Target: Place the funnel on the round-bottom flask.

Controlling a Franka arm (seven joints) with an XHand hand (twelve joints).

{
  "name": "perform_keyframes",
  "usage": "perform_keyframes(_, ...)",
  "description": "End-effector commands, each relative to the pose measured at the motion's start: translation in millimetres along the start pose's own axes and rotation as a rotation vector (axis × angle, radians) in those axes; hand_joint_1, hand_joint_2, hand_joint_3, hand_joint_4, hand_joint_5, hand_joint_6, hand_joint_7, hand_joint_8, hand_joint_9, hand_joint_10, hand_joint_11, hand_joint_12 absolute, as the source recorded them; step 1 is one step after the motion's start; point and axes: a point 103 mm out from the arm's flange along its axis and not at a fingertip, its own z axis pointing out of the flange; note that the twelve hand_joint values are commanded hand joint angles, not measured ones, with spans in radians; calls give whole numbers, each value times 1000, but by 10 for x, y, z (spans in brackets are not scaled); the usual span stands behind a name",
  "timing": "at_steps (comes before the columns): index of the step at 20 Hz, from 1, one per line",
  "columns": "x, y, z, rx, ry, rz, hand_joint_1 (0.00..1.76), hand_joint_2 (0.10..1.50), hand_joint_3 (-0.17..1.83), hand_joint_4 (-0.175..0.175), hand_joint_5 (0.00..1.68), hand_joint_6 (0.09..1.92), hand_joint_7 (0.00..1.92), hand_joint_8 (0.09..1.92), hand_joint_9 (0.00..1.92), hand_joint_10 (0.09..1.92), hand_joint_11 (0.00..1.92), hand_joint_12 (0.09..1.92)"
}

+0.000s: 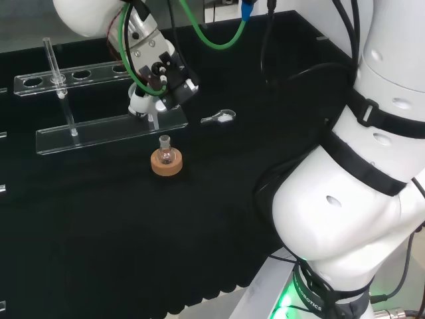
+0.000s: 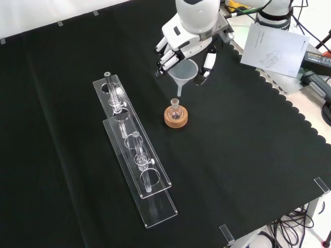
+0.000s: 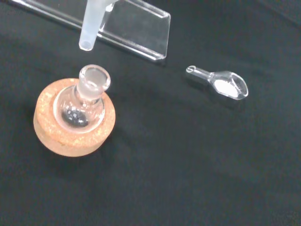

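Note:
A small clear round-bottom flask [image 2: 176, 109] stands upright on a cork ring [image 2: 177, 118] near the middle of the cloth; the head view shows the flask [image 1: 165, 151] on its ring [image 1: 166, 163] too. The hand [image 2: 187, 43] hangs above and behind it, fingers curled round a translucent white funnel [image 2: 184, 72]. The funnel's stem [image 2: 179, 91] points down a short way above the flask's neck. In the wrist view the stem tip [image 3: 88, 38] hovers just off the flask's mouth [image 3: 94, 77], apart from it. The head view has the hand [image 1: 159, 70] above the flask.
A clear plastic two-tier tube rack stands left of the flask in the front view, with glass tubes standing in it. A small clear scoop [image 3: 220, 83] holding white powder lies on the cloth near the flask. Papers [image 2: 272, 46] sit beyond the cloth's edge.

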Motion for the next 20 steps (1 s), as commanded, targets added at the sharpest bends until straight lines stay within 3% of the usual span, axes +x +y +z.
perform_keyframes(1,-12,113,264,33,11,-2,654,830,424,-64,555,106,682,818,1017,660,624,1241)
perform_keyframes(8,-1,185,309,46,-10,1,655,831,427,-64,557,109,682,819,1017,661,624,1241)
perform_keyframes(20,-146,280,434,27,65,-22,659,831,432,-63,567,118,686,820,1018,661,626,1240)
